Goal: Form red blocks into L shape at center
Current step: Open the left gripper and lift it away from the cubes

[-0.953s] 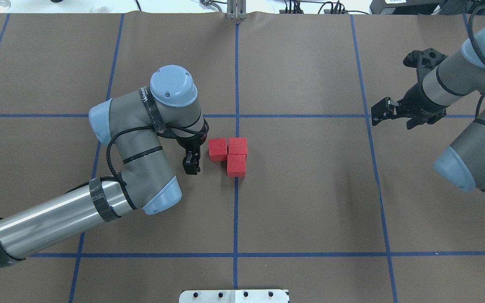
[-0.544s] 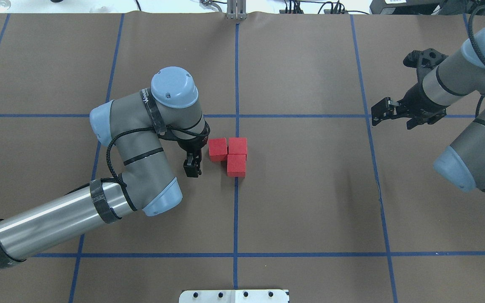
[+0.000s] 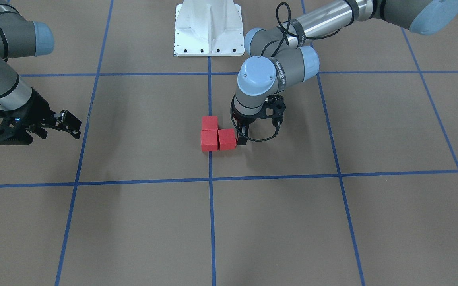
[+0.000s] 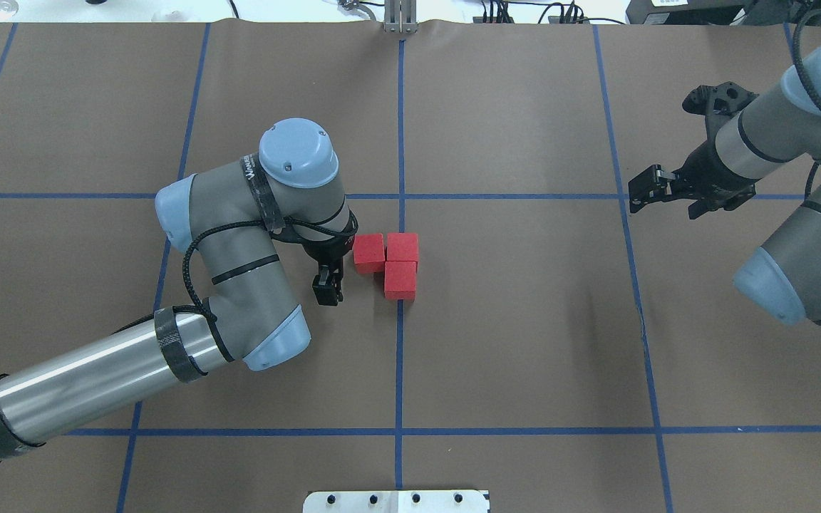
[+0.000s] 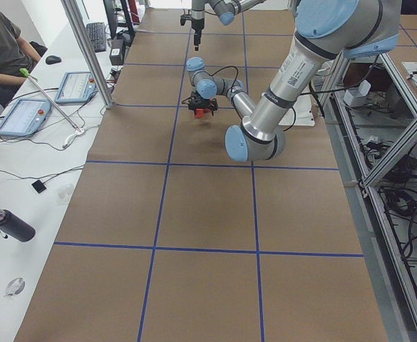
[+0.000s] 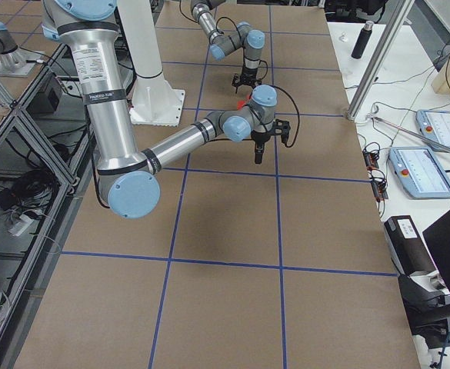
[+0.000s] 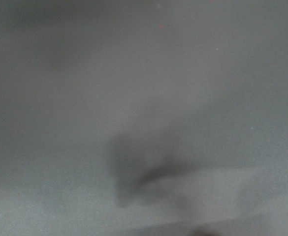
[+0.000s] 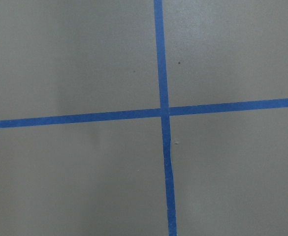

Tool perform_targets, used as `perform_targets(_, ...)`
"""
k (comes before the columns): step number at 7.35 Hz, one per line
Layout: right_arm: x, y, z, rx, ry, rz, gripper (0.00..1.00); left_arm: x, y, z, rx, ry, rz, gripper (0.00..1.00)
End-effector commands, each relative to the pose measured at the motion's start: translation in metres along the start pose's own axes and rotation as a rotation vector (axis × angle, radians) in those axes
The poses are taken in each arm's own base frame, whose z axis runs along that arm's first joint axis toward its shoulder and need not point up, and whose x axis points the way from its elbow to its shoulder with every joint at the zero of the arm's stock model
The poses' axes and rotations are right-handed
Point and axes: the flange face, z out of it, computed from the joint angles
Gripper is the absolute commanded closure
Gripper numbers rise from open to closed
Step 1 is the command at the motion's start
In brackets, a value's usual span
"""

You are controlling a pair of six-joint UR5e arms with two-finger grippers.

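Three red blocks lie touching in an L on the brown center, at the middle blue tape line. In the front-facing view the same red blocks show the L too. My left gripper points down just left of the L, low over the table. One of its fingers sticks out from under the wrist and the other is hidden; it looks open and holds nothing. My right gripper hovers open and empty far to the right. The left wrist view is a grey blur.
The white robot base stands at the table's near edge behind the blocks. Blue tape lines grid the brown surface. A person sits at a side table with tablets beyond the far edge.
My left arm has crept slightly right and toward the robot's side, its finger sliding along beside the blocks. The blocks and my right arm have not moved.
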Motion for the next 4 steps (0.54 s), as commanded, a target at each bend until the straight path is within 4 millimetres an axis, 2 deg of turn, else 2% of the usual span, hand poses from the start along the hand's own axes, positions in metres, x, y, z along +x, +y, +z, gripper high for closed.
perform_targets(1,0.0011,0.0000,0.0009,-0.001,0.002,0.001,0.01,-0.0017,0.0040,0.0001,-0.003,-0.003,0.004,0.00)
perform_targets(4,0.0003,0.0004,-0.0003,0.000,0.000,0.000,0.01,-0.0031,0.0069,-0.0019,-0.015,-0.014,0.006,0.00)
